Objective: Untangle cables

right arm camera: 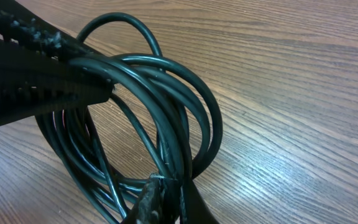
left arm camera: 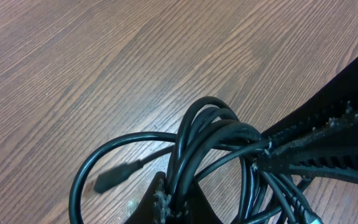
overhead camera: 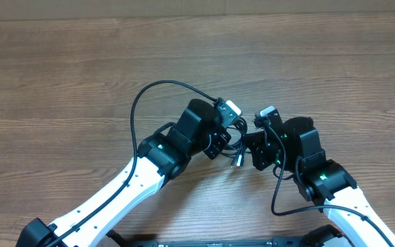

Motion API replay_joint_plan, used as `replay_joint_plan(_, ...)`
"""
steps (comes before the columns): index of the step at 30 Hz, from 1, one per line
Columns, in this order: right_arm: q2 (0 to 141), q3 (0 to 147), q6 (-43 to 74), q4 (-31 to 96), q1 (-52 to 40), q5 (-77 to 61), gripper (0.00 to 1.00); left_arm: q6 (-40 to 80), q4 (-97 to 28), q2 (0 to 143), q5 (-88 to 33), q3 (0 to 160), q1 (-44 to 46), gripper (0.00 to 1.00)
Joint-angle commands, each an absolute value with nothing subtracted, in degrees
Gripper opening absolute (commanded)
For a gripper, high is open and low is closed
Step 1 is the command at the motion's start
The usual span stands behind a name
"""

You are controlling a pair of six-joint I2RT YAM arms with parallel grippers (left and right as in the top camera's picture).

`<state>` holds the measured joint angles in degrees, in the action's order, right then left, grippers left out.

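A bundle of thin black cables (overhead camera: 237,147) hangs tangled between my two grippers, low over the wooden table. In the left wrist view the looped cables (left arm camera: 213,140) run through my left gripper (left arm camera: 166,202), which is shut on several strands; a black plug end (left arm camera: 114,178) hangs at the left. In the right wrist view the coil of cables (right arm camera: 166,106) passes through my right gripper (right arm camera: 166,196), also shut on strands. The other gripper's fingers pinch the coil in each wrist view. A silver-tipped plug (overhead camera: 238,162) dangles below the bundle. My left gripper (overhead camera: 221,144) and right gripper (overhead camera: 252,147) are close together.
The wooden table (overhead camera: 81,68) spreads around the arms. A thicker black arm cable (overhead camera: 149,92) arcs above the left arm, and another (overhead camera: 277,195) loops by the right arm.
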<state>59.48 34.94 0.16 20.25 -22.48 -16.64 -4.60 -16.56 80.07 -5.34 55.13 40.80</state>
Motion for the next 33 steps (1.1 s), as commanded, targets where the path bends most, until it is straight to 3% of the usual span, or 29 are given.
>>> replay_joint_plan(1,59.4,35.7,0.7,21.4,-22.5,-12.7,0.04,-3.6,-16.7,78.1,-3.9,56.4,40.5,0.04)
replay_joint_plan(14,59.4,35.7,29.9,34.8,-17.3,14.4,0.04,-0.2,-21.7,78.1,0.0,56.4,34.7,0.04)
replay_joint_plan(24,59.4,35.6,36.8,39.0,-13.4,15.1,0.04,0.1,-22.2,78.1,0.0,56.4,34.8,0.04)
replay_joint_plan(29,59.4,35.6,33.3,35.4,-13.5,9.3,0.27,0.2,-22.1,78.1,0.0,56.4,34.8,0.04)
replay_joint_plan(33,59.4,35.6,17.9,28.1,-13.5,-11.9,0.42,0.3,-21.7,78.0,-0.1,56.4,34.8,0.04)
